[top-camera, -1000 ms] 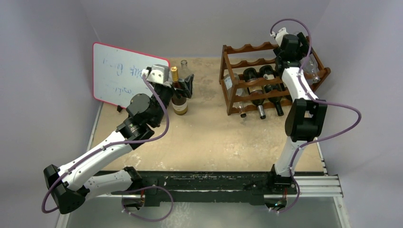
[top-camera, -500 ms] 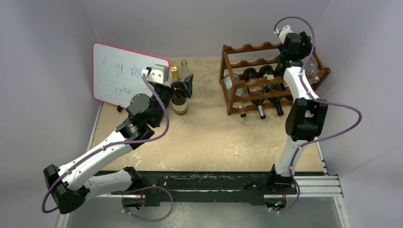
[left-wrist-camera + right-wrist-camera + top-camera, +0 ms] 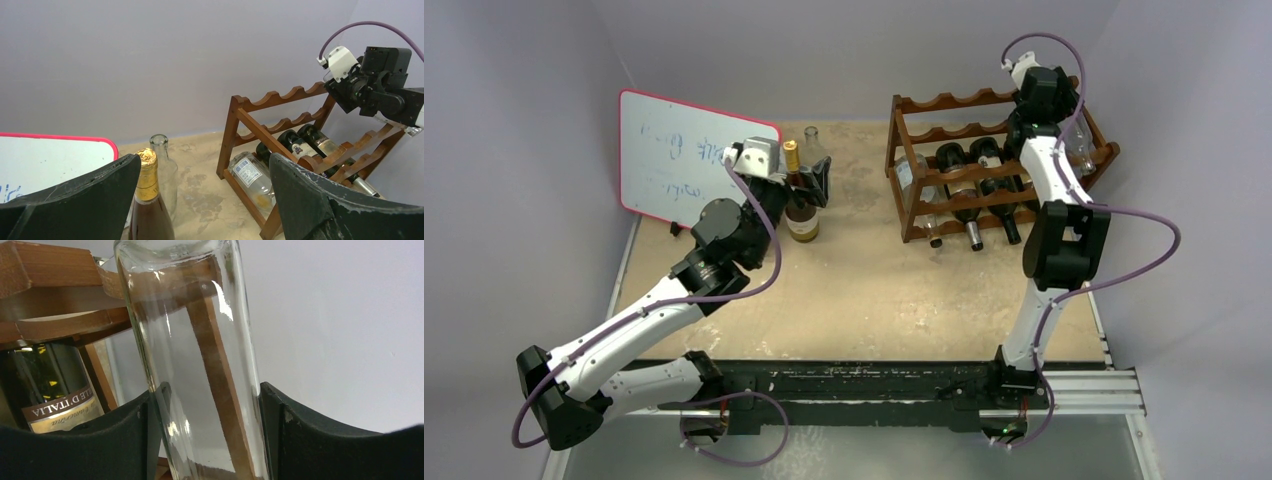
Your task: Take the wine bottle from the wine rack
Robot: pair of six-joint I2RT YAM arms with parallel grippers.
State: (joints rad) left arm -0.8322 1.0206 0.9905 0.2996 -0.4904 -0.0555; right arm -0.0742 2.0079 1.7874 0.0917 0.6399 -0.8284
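up at the wine rack (image 3: 949,100), your right claw (image 3: 207,392) grips a clear wine bottle (image 3: 200,330) on both sides.
the bottle sits hard by the rack's right-end rails; your left claw (image 3: 203,160) gapes wide, empty, beside an amber bottle (image 3: 148,200) on the counter (image 3: 864,290).

the top camera sits high behind the arm bases at the near edge and looks down over the whole table (image 3: 874,290). the left wrist camera rides high, left of centre, facing right toward the wine rack (image 3: 280,96). the right wrist camera is very close to a clear bottle (image 3: 200,365) at the rack's right end. all three catch the rack.
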